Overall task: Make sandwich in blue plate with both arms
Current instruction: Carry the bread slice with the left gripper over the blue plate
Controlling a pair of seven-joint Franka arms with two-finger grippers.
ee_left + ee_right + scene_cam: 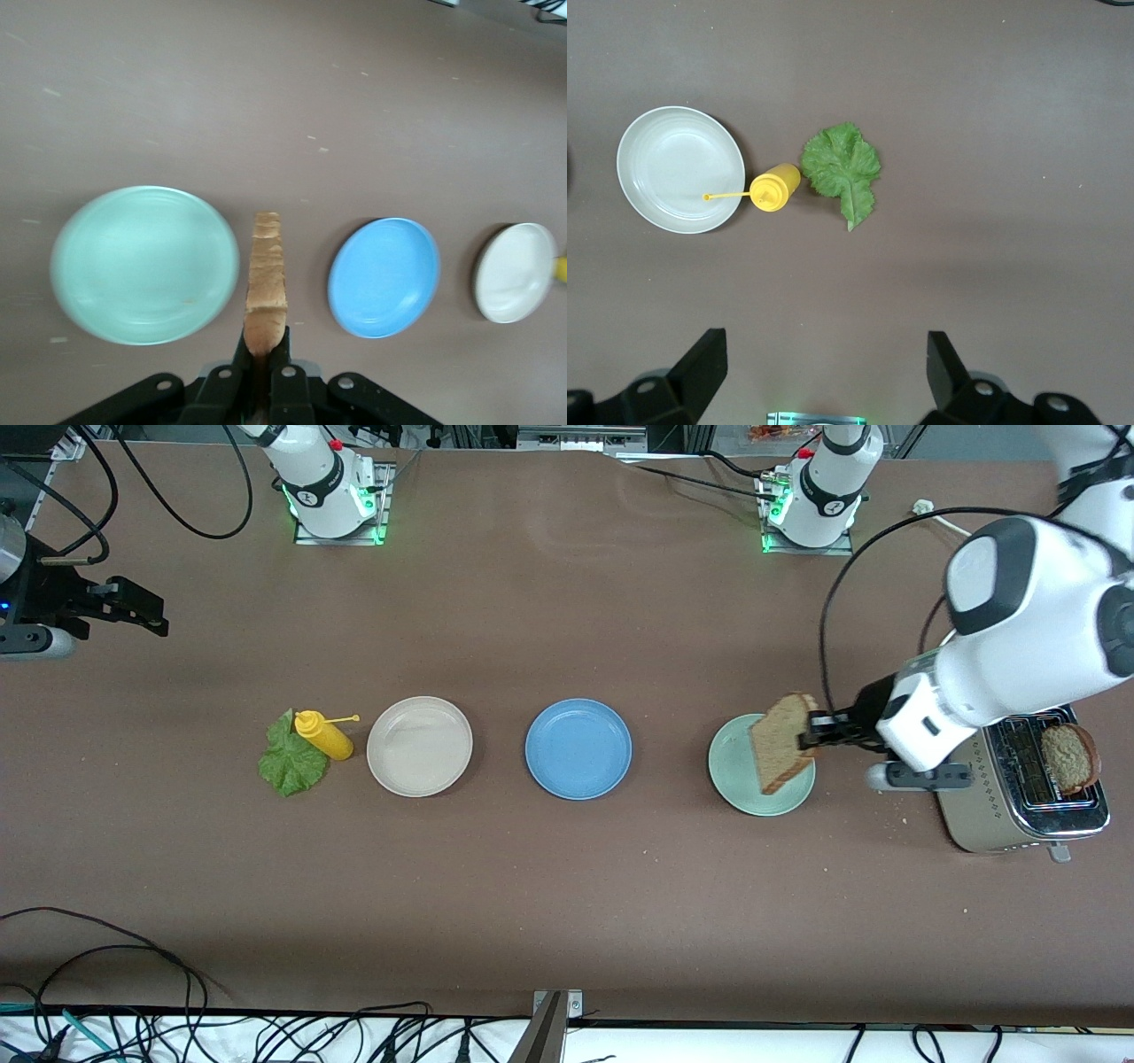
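While the left gripper (811, 737) hangs over the mint-green plate (740, 793), jaws clamped on a brown wholemeal bread slice (782, 744), the empty blue plate (578, 748) sits mid-bench; the right gripper (824, 363) waits, jaws apart.

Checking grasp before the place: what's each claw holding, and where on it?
Left claw pinches a bread slice by one edge, slice on edge over the mint-green plate. Right claw is open, holding nothing.
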